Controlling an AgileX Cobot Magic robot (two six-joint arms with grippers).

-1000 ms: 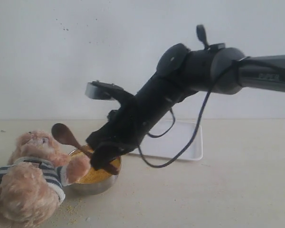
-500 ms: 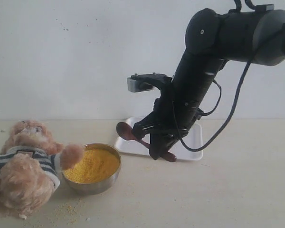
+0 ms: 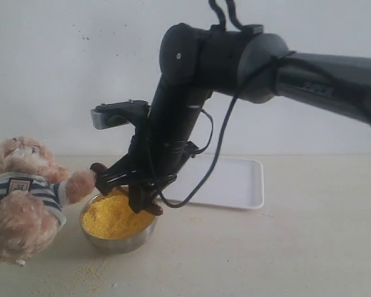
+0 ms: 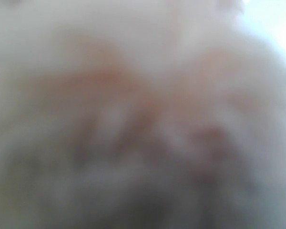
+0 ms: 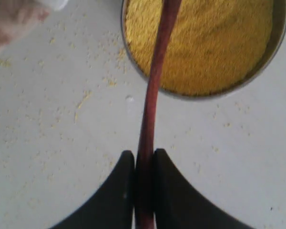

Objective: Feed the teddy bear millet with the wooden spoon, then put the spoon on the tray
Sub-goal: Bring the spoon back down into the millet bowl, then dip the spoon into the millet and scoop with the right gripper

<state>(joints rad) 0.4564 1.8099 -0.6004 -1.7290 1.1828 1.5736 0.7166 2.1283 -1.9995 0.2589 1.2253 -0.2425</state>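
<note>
The teddy bear [image 3: 23, 199] sits at the left in its striped shirt, one paw stretched toward the steel bowl [image 3: 120, 240]. Yellow millet [image 3: 111, 219] is heaped in that bowl. My right gripper [image 3: 140, 199] has reached across over the bowl and is shut on the wooden spoon [image 3: 99, 170], whose dark oval end sits just beside the bear's paw. In the right wrist view the gripper [image 5: 144, 157] clamps the reddish handle [image 5: 155, 76], which runs out over the millet [image 5: 214, 43]. The white tray [image 3: 235, 182] lies behind the bowl. The left wrist view is filled by blurred bear fur [image 4: 133, 105], with no gripper showing.
Spilled millet grains [image 5: 86, 100] are scattered on the pale tabletop [image 3: 284, 247] beside the bowl's rim [image 5: 205, 95]. A plain white wall stands behind. The black right arm [image 3: 235, 55] with its looping cable spans the scene from the right.
The right arm swung from in front of the tray back left and down over the bowl, carrying the spoon. The bear rose more upright and shifted up and left.
</note>
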